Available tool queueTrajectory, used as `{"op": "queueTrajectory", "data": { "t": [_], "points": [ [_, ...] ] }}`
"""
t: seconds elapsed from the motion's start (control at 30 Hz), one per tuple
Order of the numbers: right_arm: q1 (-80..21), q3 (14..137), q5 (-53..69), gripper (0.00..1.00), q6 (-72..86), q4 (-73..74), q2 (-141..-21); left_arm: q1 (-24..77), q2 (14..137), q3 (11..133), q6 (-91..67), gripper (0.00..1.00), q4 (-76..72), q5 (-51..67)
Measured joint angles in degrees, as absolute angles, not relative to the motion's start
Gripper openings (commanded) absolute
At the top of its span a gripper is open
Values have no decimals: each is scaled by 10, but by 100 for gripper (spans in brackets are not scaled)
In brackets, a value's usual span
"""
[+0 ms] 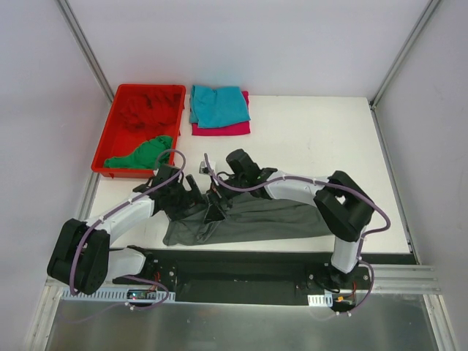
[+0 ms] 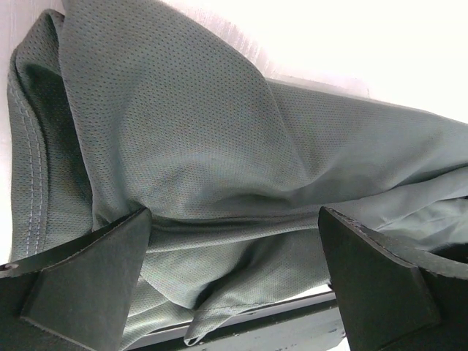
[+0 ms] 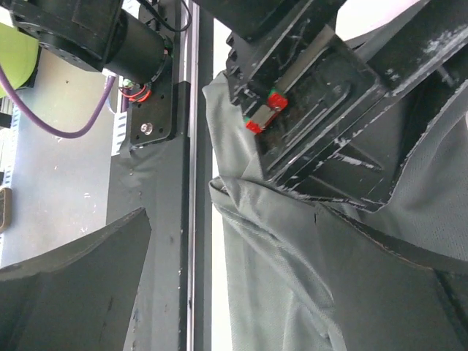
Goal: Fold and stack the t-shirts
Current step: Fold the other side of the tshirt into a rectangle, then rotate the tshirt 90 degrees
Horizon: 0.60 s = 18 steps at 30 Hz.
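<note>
1. Red rigid plastic bin (image 1: 104,159) at the back left: it holds a crumpled red cloth t-shirt (image 1: 150,110) and, at its near end, a bunched green cloth t-shirt (image 1: 142,153). By my reading, you have both of these left to fold.
2. Just right of the bin, a folded teal cloth t-shirt (image 1: 219,104) lies on a folded magenta cloth t-shirt (image 1: 223,129). That stack looks done, so count two of five.
3. At the near edge, the dark grey mesh-cloth t-shirt (image 1: 278,218) lies rumpled and stretched along the white table (image 1: 314,139), not yet a neat fold.
4. Your left gripper (image 2: 234,267) is down over the grey shirt's left part, jaws spread wide, nothing pinched.
5. Your right gripper (image 3: 241,292) sits just beside it, likewise released, with cloth between its fingers but not clamped.
</note>
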State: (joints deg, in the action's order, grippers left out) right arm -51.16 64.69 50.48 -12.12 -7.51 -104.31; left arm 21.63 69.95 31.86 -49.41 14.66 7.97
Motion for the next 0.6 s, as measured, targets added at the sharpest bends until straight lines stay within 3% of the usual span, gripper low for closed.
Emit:
{"op": "queueTrajectory", "data": {
  "t": [0.3, 0.6],
  "points": [
    [-523, 647, 504, 96, -130, -71, -1082, 197, 690, 308, -485, 99, 137, 101],
    [-536, 514, 463, 96, -148, -65, -1017, 176, 689, 304, -481, 99, 134, 121]
  ]
}}
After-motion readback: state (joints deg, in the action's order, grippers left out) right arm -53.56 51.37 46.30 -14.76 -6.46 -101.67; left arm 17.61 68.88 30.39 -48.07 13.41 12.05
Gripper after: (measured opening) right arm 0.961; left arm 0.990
